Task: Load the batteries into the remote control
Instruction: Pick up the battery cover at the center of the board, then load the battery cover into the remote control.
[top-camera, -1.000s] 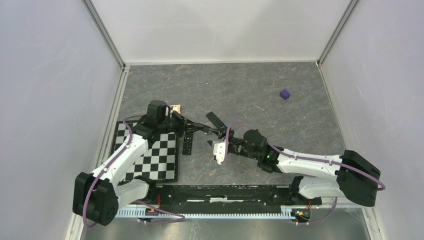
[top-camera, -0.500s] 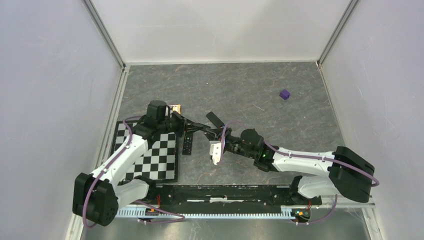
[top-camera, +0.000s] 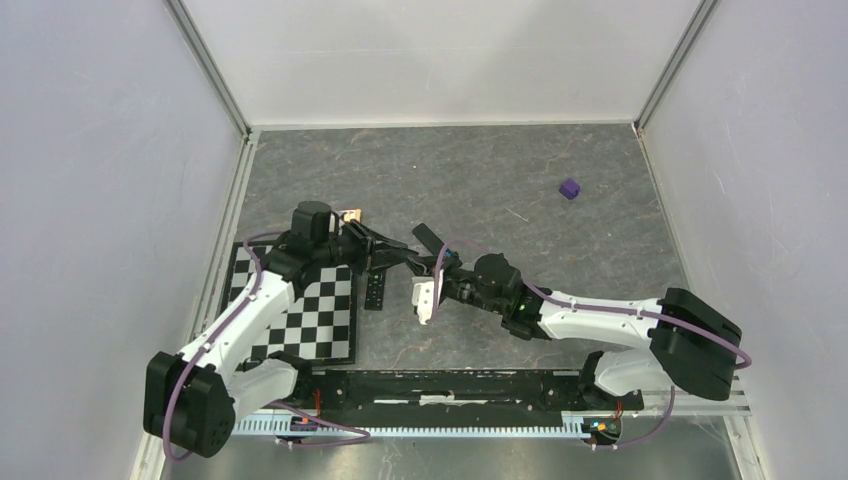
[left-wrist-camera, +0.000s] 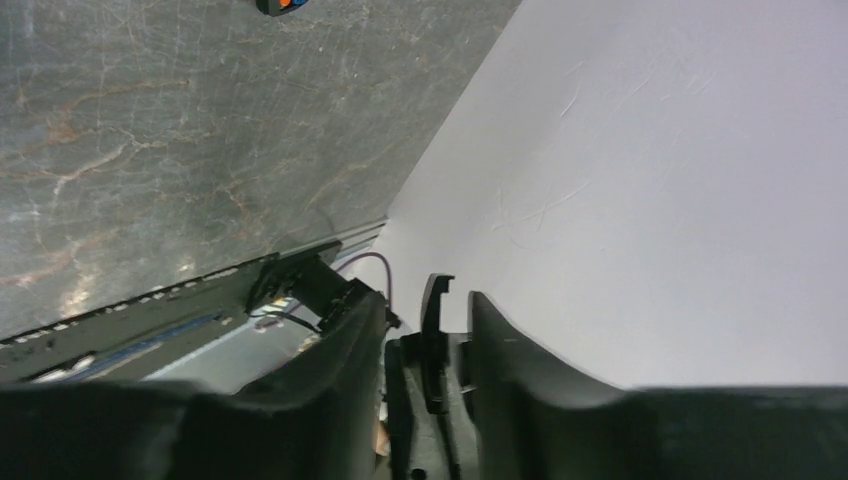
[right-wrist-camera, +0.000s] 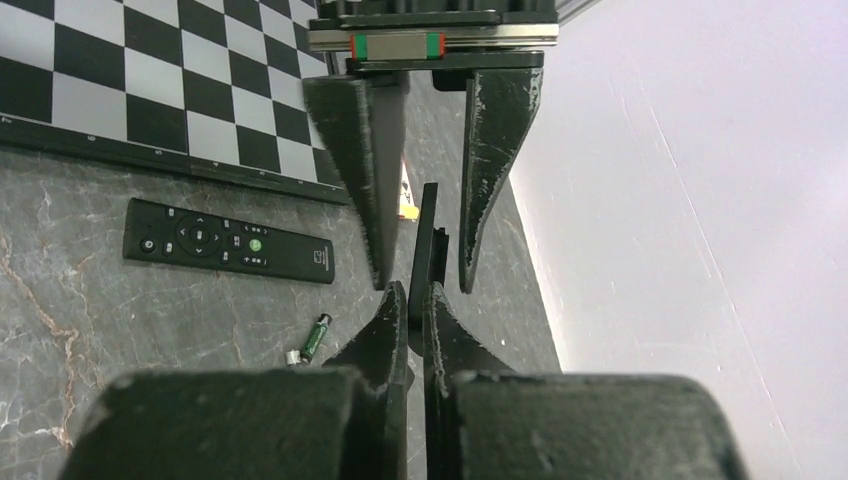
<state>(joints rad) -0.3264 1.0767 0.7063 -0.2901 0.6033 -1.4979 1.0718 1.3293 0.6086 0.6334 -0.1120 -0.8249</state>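
Although the right gripper (right-wrist-camera: 414, 295) clamps the thin black cover (right-wrist-camera: 428, 225), hiding its near end, we see the left gripper (left-wrist-camera: 428, 300) ahead, jaws parted, flanking it without contact.

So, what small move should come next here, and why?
I would guess: spread the left fingers wider and draw them back. In the right wrist view the right fingers are shut on the thin black piece, and the left fingers stand beside it with a gap on each side, so the right arm seems to carry it alone.
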